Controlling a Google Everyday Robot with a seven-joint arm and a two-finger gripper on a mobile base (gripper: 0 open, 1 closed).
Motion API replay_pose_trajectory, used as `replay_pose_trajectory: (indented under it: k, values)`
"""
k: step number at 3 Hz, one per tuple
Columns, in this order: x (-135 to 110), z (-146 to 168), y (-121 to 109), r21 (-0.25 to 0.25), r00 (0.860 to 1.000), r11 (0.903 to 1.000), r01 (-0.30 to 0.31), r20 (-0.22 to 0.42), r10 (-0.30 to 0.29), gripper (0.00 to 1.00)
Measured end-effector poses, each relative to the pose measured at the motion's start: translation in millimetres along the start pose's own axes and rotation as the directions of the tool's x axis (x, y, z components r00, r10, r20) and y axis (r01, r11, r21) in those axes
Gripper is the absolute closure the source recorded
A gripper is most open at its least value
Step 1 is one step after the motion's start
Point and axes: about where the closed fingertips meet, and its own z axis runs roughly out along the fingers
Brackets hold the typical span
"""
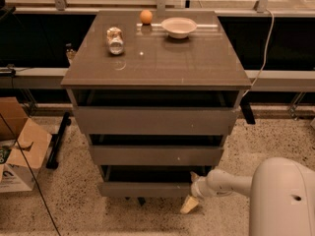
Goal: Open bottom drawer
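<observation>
Three drawer fronts stack in one cabinet [157,77]; the bottom drawer [142,189] lies just left of the gripper [193,194], at its right end; its grip cannot be told; far above sit one can [115,40], one orange [146,16], one bowl [179,26].

End effector [192,191] at bottom drawer [145,189] corner; inside too dark. Cardboard box [19,151] cut off, L edge.

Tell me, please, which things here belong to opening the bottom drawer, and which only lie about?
For the job:
- bottom drawer
- gripper, at the drawer's right end

Lying about:
- can, orange and bowl, on the cabinet
- cardboard box, on the floor to its left
</observation>
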Motion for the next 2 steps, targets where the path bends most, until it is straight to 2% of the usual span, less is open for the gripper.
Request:
replay_pose_trajectory:
  k: [2]
  values:
    - [11, 34, -15, -0.053, 0.999, 0.9986, -0.01, -0.043, 0.007, 0.0]
